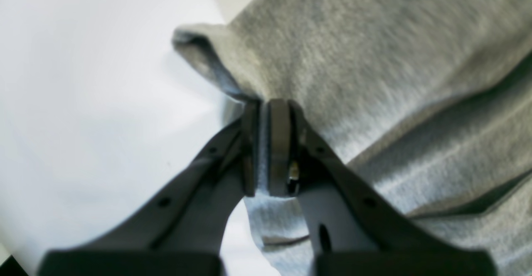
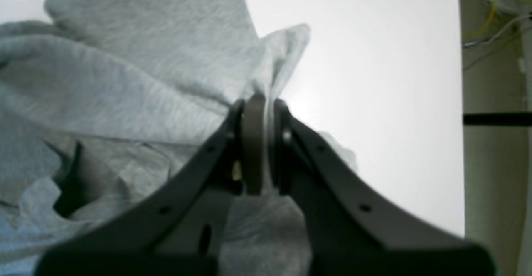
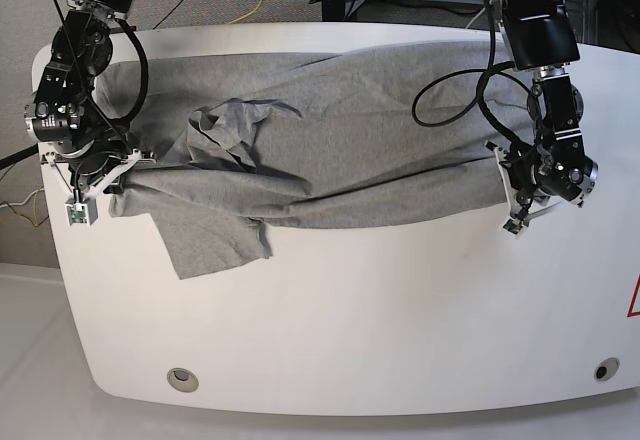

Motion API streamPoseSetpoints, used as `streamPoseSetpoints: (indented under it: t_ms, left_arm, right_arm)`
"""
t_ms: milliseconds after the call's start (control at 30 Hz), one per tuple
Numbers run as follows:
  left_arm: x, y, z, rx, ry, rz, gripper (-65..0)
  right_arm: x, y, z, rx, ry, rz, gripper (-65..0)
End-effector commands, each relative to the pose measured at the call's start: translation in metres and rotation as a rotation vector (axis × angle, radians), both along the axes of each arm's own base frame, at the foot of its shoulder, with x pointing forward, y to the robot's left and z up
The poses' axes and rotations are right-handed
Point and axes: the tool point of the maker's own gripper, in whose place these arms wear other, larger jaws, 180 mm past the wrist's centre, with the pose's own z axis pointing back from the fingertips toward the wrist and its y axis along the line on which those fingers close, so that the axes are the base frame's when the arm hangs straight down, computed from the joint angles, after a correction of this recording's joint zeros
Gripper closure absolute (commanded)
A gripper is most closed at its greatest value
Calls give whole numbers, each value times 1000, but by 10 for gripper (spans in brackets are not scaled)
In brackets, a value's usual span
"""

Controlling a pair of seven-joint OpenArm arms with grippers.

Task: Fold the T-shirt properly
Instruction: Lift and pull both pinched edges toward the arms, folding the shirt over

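Observation:
The heather-grey T-shirt (image 3: 350,130) lies wrinkled across the far half of the white table (image 3: 350,320), with a bunched fold left of its middle and a flap (image 3: 210,240) trailing toward the front left. My left gripper (image 3: 499,172) is on the base view's right. In the left wrist view it (image 1: 264,103) is shut on an edge of the T-shirt (image 1: 374,60). My right gripper (image 3: 113,182) is on the base view's left. In the right wrist view it (image 2: 261,99) is shut on a pinch of the T-shirt (image 2: 145,60). Both grip well above the table.
The bare table front has a round hole at the front left (image 3: 181,378) and one at the front right (image 3: 603,370). A black cable (image 3: 450,90) loops from the left arm over the cloth. The table edge (image 2: 461,101) lies close to the right gripper.

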Motion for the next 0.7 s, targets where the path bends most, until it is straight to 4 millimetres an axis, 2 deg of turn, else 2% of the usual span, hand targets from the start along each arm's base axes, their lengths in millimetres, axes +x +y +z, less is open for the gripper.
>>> streamPoseSetpoints:
  t_ms: [0,333,500,667]
  left_arm:
    - [7,5,11,18,-36,-2,-29]
    - [-6,5,0,17,-2,-4,-29]
    - [-10,13,0,34,7,-2,-29]
    - [-15,13,-4,36,19,-2,-29]
  right_arm:
    - [6,-5,14,-15,-40,-5,-42]
    - [-10,-16,3,-23,35,-45,-40]
    - [-17,-21,-2,-16,78,-82,-40]
    - [-25,-23,-7,-14,130,-99,-40]
